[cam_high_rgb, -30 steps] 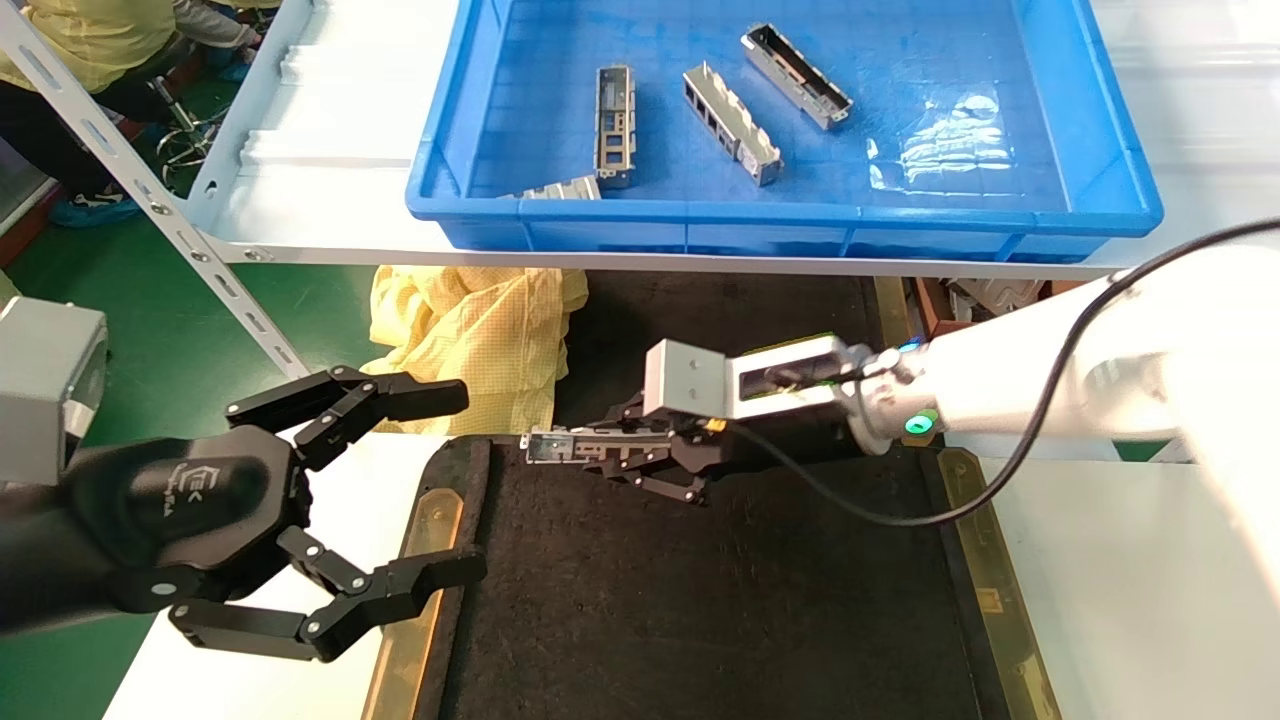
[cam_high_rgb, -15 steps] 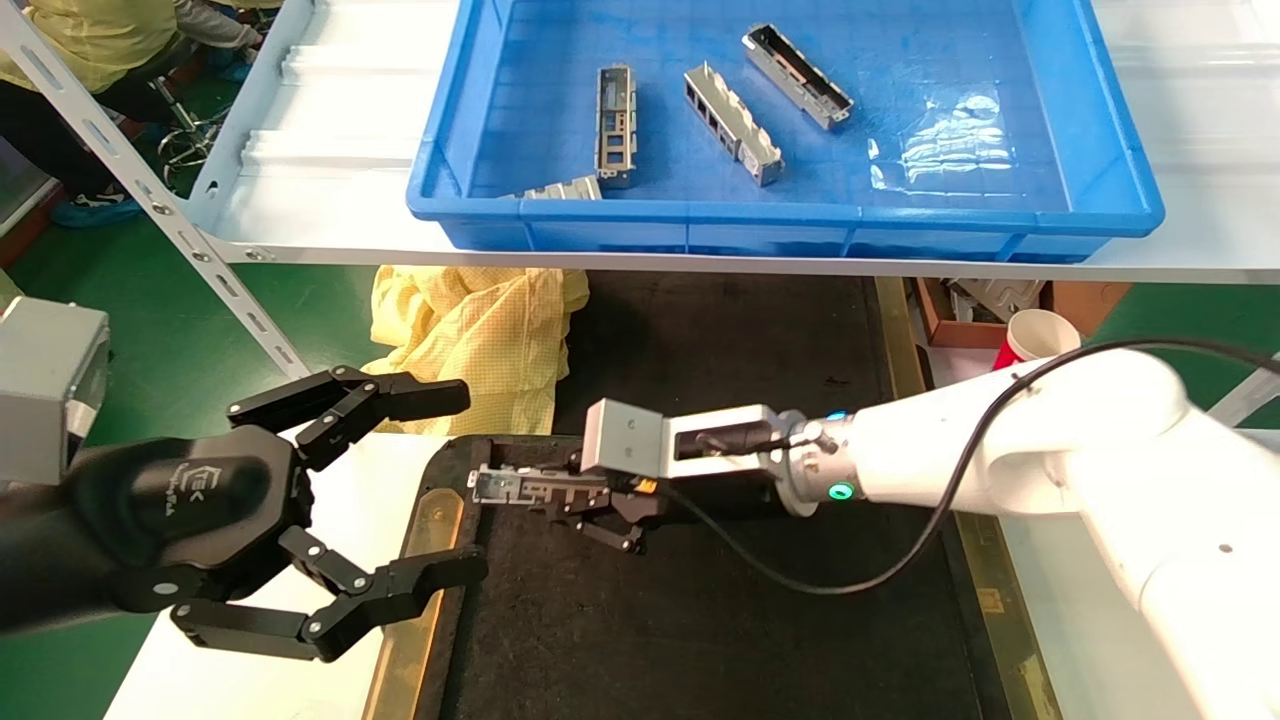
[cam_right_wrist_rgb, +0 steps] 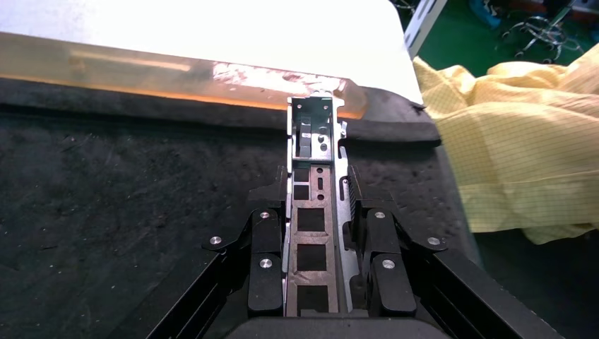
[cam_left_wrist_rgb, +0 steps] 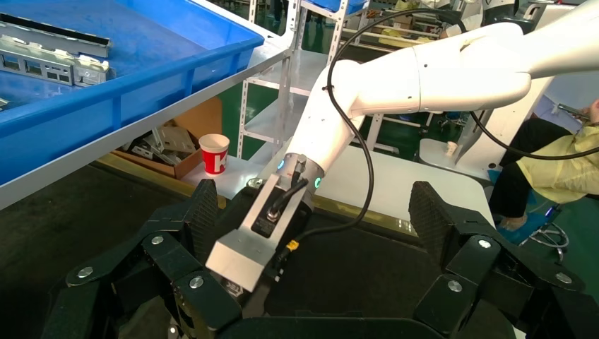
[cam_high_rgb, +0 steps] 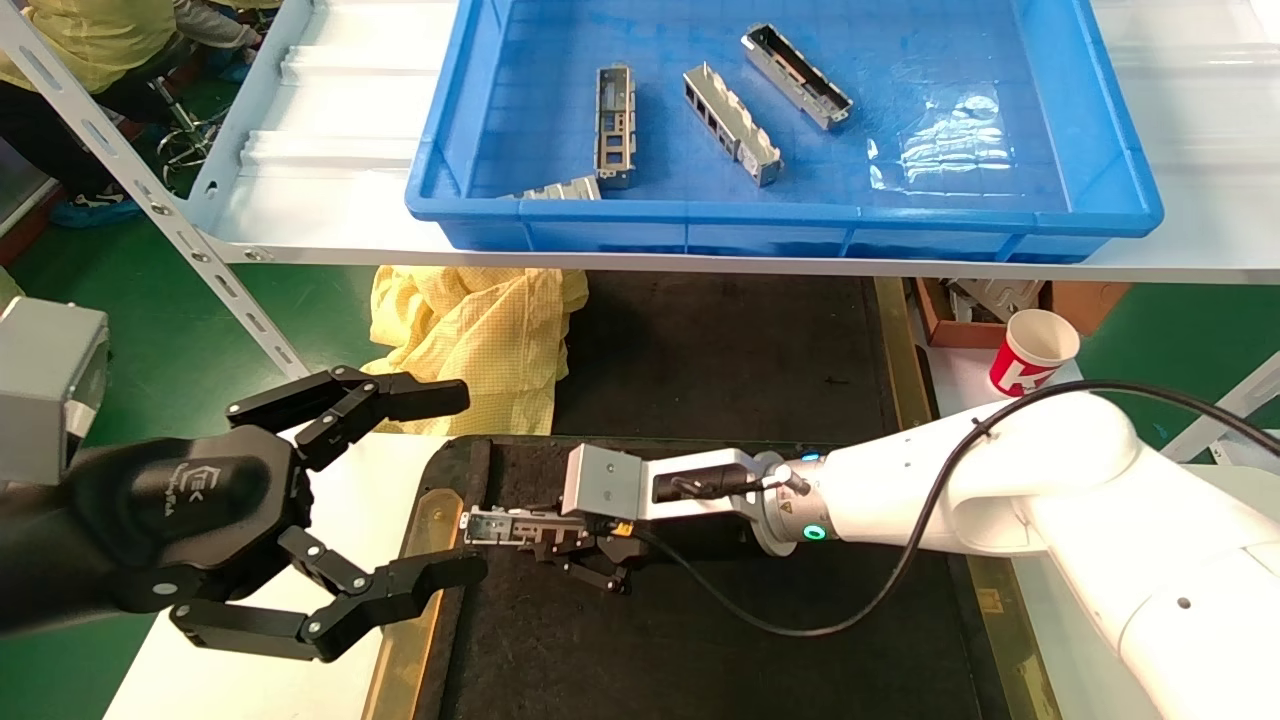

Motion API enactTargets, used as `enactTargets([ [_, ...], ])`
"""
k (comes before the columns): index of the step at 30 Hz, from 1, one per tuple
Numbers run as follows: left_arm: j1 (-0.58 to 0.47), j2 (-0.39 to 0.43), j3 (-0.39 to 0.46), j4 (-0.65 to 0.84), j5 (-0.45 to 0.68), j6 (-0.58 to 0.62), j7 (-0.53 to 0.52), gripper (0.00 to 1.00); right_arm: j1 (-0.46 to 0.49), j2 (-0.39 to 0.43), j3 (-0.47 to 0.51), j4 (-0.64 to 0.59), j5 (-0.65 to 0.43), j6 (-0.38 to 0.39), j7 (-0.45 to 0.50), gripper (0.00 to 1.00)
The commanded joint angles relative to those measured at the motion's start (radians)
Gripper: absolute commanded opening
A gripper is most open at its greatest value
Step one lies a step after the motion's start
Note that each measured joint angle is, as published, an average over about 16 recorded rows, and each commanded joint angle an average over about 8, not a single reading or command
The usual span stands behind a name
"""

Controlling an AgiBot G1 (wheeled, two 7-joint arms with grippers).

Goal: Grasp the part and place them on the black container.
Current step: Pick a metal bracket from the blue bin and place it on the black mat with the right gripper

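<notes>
The right gripper (cam_high_rgb: 560,535) is clamped on a part (cam_high_rgb: 505,524), holding it low over the black container (cam_high_rgb: 700,640) near its far left corner. The left gripper (cam_high_rgb: 400,490), fingers spread wide and holding nothing, hovers beside the container's left edge.

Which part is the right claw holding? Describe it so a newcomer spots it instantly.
Start at the black container in front of the robot and go to its far left corner. There the right claw is shut on a silver part pointing toward the brass strip. Every other part lies in the blue crate or the brown cardboard box.
</notes>
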State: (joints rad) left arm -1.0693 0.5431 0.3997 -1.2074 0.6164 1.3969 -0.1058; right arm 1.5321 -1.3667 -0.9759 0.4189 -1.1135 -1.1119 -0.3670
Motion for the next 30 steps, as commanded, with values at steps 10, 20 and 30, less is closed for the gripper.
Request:
enactTargets([
  [10,0.0,0.0,0.0,0.0,0.0,0.0,0.0,1.0,-0.007,0.001,-0.083,0.01,0.061,0.036,0.001,0.0],
  [20,0.0,0.0,0.0,0.0,0.0,0.0,0.0,1.0,-0.011,0.001,-0.143,0.012,0.114,0.068,-0.002,0.0],
  [30,0.0,0.0,0.0,0.0,0.0,0.0,0.0,1.0,-0.018,0.0,-0.197,0.019,0.166,0.095,-0.004,0.35],
])
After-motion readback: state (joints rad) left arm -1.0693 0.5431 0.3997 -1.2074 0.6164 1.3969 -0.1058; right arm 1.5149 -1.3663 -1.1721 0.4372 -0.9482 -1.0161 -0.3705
